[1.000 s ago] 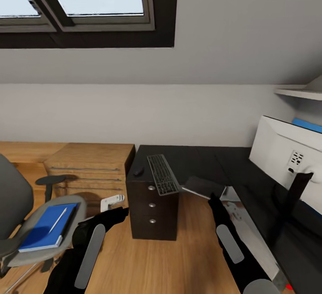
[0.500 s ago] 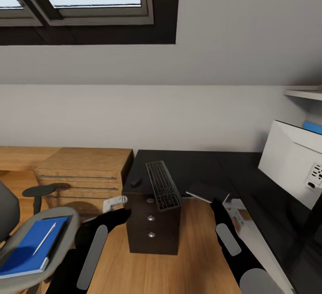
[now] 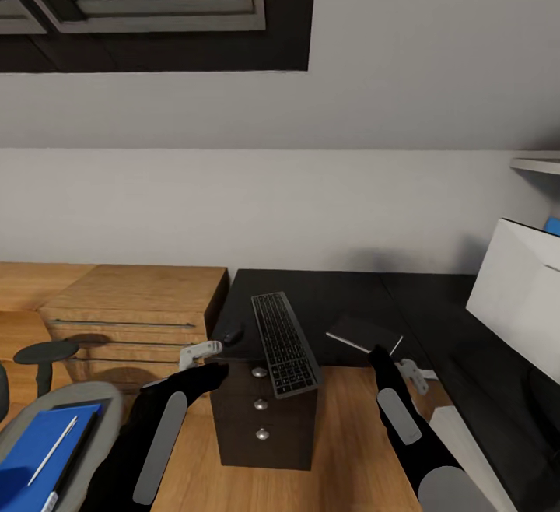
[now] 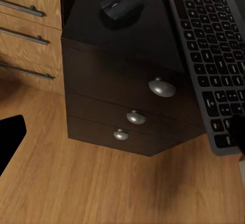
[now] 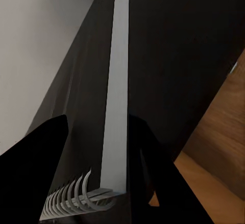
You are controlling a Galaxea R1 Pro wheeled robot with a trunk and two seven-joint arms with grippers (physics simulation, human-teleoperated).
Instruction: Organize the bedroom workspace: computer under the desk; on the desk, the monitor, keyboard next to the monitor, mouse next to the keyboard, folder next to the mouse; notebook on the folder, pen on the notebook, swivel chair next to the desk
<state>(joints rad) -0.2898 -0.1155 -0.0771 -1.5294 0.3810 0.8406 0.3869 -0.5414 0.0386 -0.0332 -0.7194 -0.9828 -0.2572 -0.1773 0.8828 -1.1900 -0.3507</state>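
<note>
The right gripper (image 3: pixel 376 353), at center right, is clamped on the thin dark notebook (image 3: pixel 363 334), spiral-bound, held over the glossy black desk (image 3: pixel 342 294). The folder (image 3: pixel 43 457), matte blue with a white pen (image 3: pixel 53 450) on it, sits lower left on the grey chair (image 3: pixel 101 407). Judging by this, the folder needs moving before stacking. The left gripper (image 3: pixel 204 352) hangs spread beside the keyboard (image 3: pixel 284 343) and mouse (image 3: pixel 232 333).
</note>
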